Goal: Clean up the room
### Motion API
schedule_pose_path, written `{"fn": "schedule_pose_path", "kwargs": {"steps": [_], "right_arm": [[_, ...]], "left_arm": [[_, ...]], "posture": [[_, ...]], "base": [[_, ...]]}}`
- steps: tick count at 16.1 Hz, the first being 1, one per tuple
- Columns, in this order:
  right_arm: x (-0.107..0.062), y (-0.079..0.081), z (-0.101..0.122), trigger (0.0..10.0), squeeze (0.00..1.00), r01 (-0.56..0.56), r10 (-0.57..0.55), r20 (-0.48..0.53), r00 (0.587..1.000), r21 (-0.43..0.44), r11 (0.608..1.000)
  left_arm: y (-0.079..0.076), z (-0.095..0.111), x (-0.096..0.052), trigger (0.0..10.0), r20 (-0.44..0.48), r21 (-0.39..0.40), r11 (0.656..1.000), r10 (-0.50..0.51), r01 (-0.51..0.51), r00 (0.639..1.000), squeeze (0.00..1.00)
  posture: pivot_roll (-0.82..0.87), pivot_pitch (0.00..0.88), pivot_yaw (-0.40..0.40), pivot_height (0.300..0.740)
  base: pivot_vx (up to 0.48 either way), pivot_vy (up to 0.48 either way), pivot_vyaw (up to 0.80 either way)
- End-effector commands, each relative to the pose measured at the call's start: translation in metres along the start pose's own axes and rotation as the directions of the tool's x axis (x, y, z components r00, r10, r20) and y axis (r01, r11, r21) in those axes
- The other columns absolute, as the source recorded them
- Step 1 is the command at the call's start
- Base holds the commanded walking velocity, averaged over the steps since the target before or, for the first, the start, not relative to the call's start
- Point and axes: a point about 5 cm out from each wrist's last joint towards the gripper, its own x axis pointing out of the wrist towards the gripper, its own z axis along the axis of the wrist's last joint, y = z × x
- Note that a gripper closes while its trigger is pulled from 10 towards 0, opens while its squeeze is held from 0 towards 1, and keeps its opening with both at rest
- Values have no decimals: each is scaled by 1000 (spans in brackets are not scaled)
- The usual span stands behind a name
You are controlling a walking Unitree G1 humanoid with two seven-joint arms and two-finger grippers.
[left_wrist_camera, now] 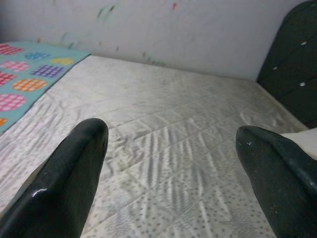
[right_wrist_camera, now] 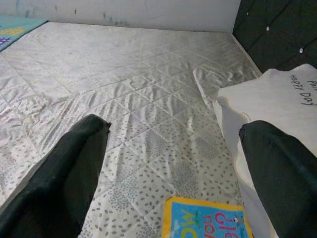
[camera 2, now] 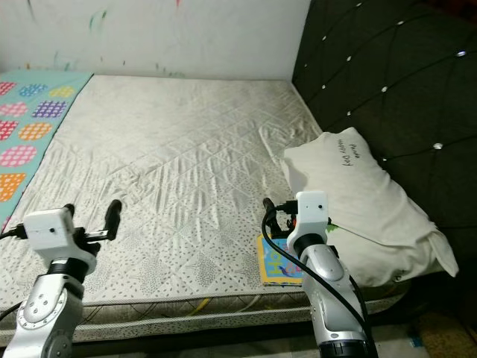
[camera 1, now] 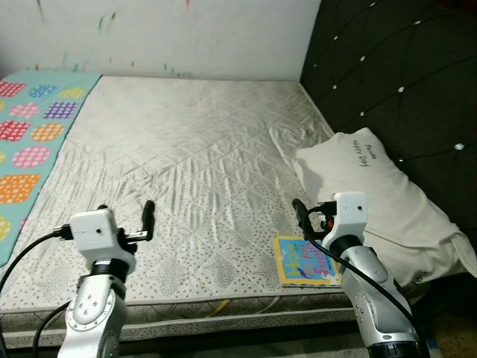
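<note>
A colourful children's book (camera 1: 304, 261) lies flat on the grey quilted mattress (camera 1: 201, 149), close to its near right edge. A white pillow (camera 1: 376, 194) rests beside the book, against the dark headboard. My right gripper (camera 1: 317, 216) hovers open well above the far end of the book; the right wrist view shows the book (right_wrist_camera: 205, 220) below and between its spread fingers (right_wrist_camera: 64, 183). My left gripper (camera 1: 125, 215) is open over the near left part of the mattress, with nothing between its fingers (left_wrist_camera: 64, 183).
A teal blanket (camera 1: 30, 127) with bright checked patches covers the mattress's left side. The tufted black headboard (camera 1: 402, 74) runs along the right. A white wall (camera 1: 171, 37) with paint marks stands behind the bed. The mattress's front edge (camera 1: 209, 309) is just before me.
</note>
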Motion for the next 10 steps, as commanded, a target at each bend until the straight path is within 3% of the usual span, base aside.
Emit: {"fn": "schedule_pose_path", "kwargs": {"steps": [1, 5, 10], "right_arm": [[2, 0, 6, 10000, 0, 2, -2, 25, 1000, -6, 1000], [4, 0, 8, 10000, 0, 26, -25, 42, 999, -14, 1000], [3, -4, -5, 10000, 0, 80, -81, 3, 997, 87, 993]], "left_arm": [[2, 0, 1, 10000, 0, 5, 1000, 6, -6, 1000, 0], [6, -1, 5, 10000, -2, 22, 1000, 5, -5, 1000, 0], [17, -6, 5, 10000, 2, 66, 998, 8, -9, 1000, 0]], "posture": [[-59, 3, -77, 740], [-61, 0, -73, 740], [-59, 0, -71, 740]], "base": [[0, 0, 0], [0, 0, 0], [0, 0, 0]]}}
